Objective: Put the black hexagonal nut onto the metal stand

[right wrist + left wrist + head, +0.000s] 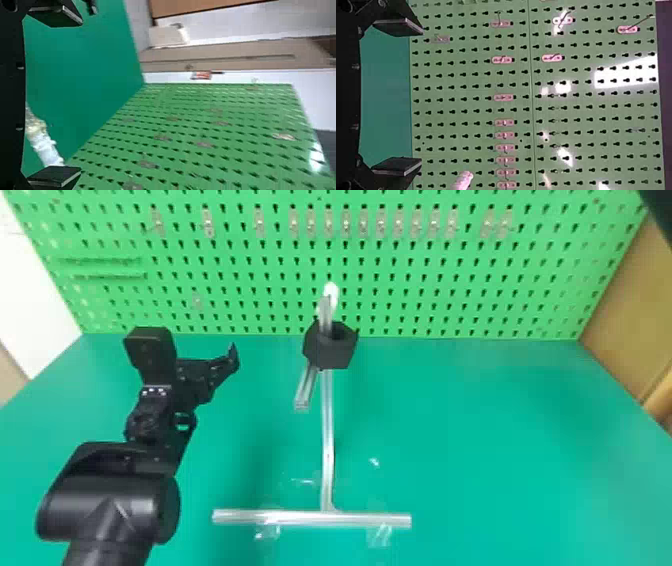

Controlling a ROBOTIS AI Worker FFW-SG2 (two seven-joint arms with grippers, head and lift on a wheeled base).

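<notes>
In the head view, the black hexagonal nut [330, 352] is around the upper part of the metal stand [327, 430], whose pale tip rises above it. To the left of the nut and apart from it is my left gripper [192, 351], open with nothing held. The left wrist view has the left gripper [420, 96] with its fingers wide apart. Over the table, my right gripper [80, 96] is open and holds nothing in the right wrist view. A whitish part of the stand [47, 148] lies close to one of its fingers there.
The stand's crossbar base rests on the green table [475, 440], with clear tape at its base. Behind stands a green pegboard [400, 290] with small hook plates. A tan panel [625, 315] borders the right side. A dark shape [659, 210] enters the top right corner.
</notes>
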